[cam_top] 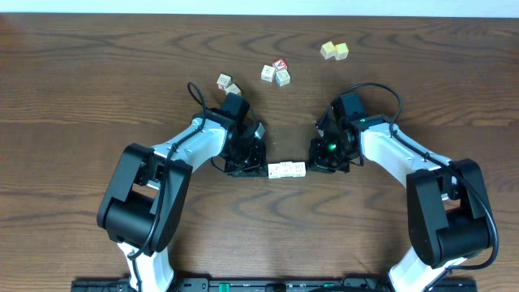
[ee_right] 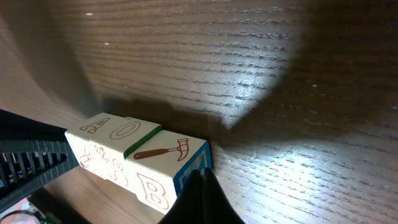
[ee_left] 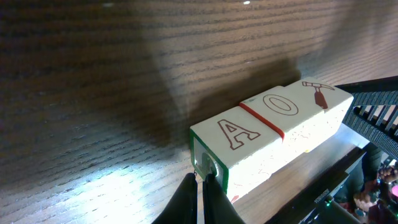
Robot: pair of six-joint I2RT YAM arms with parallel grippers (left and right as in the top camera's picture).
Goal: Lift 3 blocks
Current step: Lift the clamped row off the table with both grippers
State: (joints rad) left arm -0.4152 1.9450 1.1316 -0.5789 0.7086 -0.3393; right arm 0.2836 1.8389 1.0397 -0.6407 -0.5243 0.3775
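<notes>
— Where the two arms converge, what occupies the gap?

— The three blocks (cam_top: 286, 169), set end to end in one straight row near the middle of the worktop (cam_top: 81, 89). They are equal whitish cubes with outline prints on top: the A block (ee_left: 239, 138), the O block (ee_left: 283, 106) and the hammer block (ee_left: 323, 96). A red edge separates A from O, and a green edge separates O from the hammer. A side face of the hammer block bears a B. The row's end faces are framed green at the left and blue at the right.

— And the end effectors?

— The left end effector (ee_left: 202, 180) has its fingers closed together, tips against the green-framed end. The right end effector (ee_right: 200, 180) is likewise closed, tips against the blue-framed end. Neither encloses a block. Whether the row rests on the surface or hangs just above it cannot be told.

— The surface?

— Dark brown wood grain, slightly glossy, with a pale strip (cam_top: 259, 6) beyond its far edge. Toward that edge lie two pale yellow cubes (cam_top: 334, 51), a cluster of three (cam_top: 276, 73) with one red face, and a pair (cam_top: 228, 83).
</notes>
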